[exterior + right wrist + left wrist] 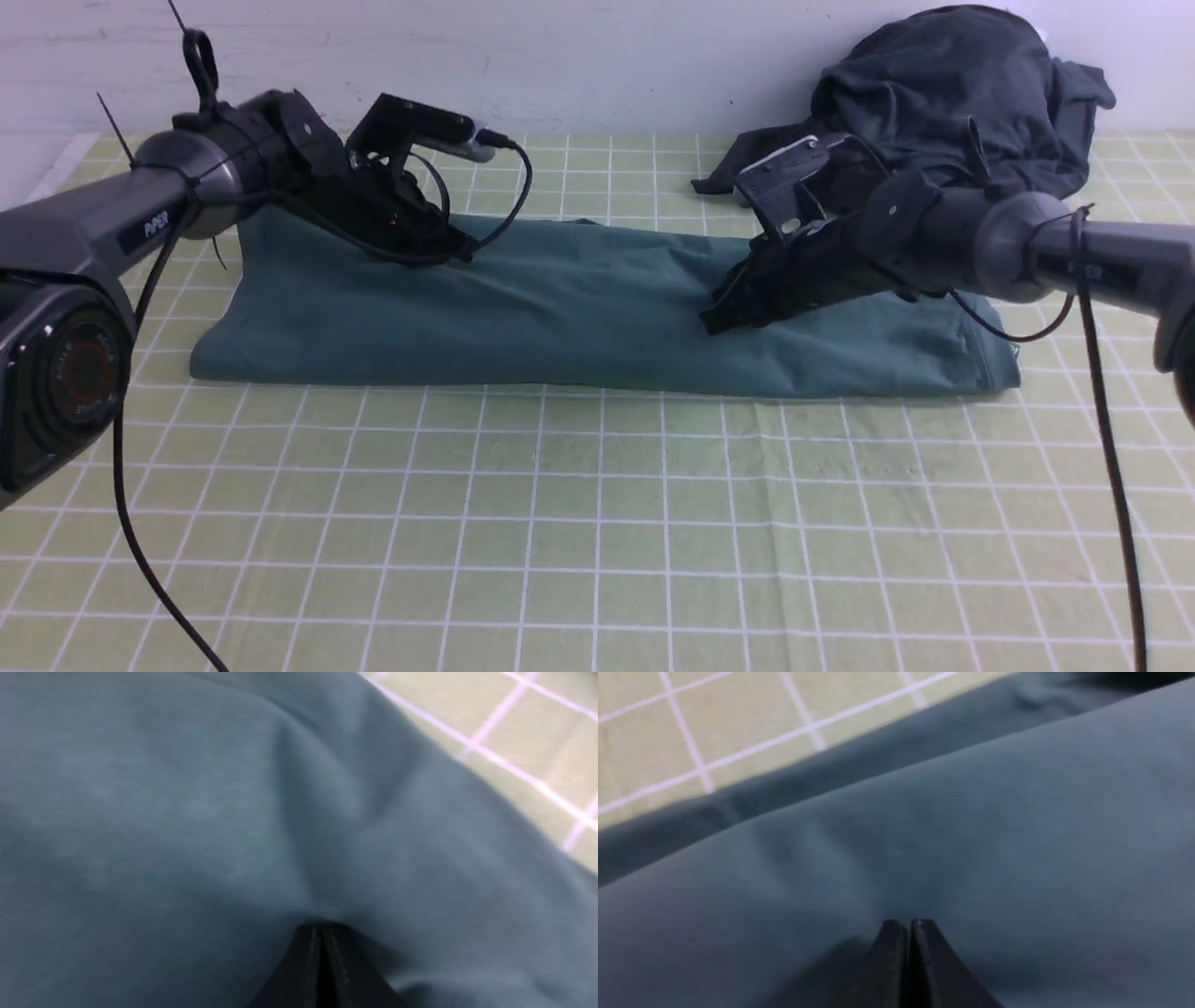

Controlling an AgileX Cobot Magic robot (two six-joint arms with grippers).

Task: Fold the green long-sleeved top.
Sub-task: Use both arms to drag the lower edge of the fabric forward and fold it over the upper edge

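Lying in a long folded strip on the yellow-green checked table cloth (597, 523), the soft green long-sleeved top (560, 317) has the left gripper (453, 250) and right gripper (719, 320) on it. A heap of dark grey clothes (952, 84) sits just behind the right arm and might snag it. Left wrist view: jaws shut, no cloth between. Right wrist view: shut jaws pinch a wrinkle. That thin pinch could slip and spoil the fold.

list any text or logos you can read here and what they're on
"PiPER": white lettering on the left arm.
Dark mark on the right arm: too faint to read.
Print on the round joint cap: too blurred to read.
No text on the green top or in the wrist views.
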